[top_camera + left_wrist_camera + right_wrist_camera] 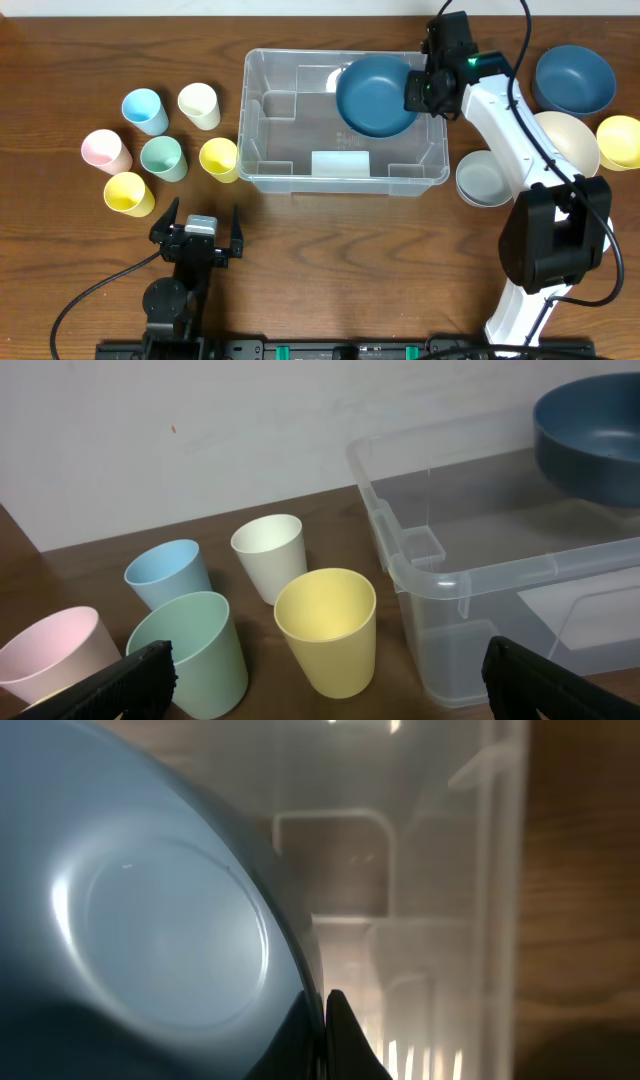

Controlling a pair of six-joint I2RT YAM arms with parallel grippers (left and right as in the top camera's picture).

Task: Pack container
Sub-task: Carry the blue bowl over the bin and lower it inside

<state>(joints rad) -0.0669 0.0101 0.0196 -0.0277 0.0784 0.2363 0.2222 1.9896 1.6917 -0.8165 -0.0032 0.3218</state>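
Pinching the rim of a round dark blue plastic bowl, my right end effector hangs above the large clear plastic rectangular container, just below it; the bowl seems light, stiff, slick, so the rim suits; my left end effector stands spread.
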